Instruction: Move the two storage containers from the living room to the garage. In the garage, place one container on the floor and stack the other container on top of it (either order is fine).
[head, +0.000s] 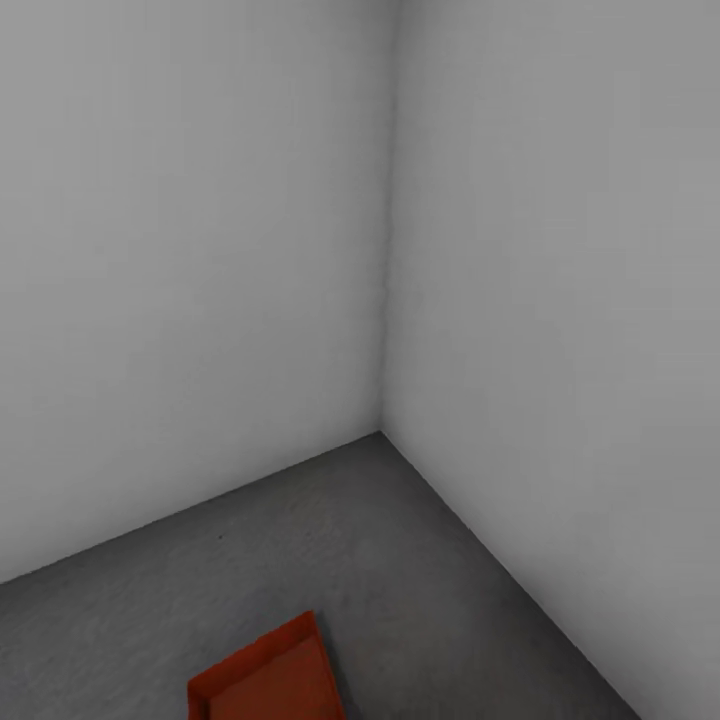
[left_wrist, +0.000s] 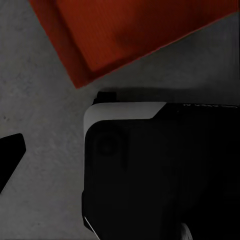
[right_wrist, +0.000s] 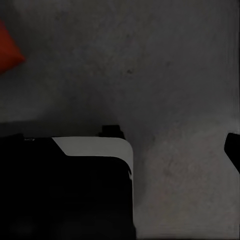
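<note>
One orange-red container (head: 268, 680) on speckled grey concrete floor (head: 400, 560), bare pale walls (head: 200, 250), tool states unclear.

Two plain grey-white walls (head: 200, 250) meet in a vertical corner above a dark grey speckled concrete floor (head: 400, 560), evenly lit.

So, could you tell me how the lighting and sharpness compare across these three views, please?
Head view: evenly lit and soft, grey walls nearly shadeless, the container cut off by the frame's bottom edge. Left wrist view: dim, the container in muted red, a dark blurred body in the foreground. Right wrist view: darkest, the floor grainy and murky, a shadow along the dark body.
</note>
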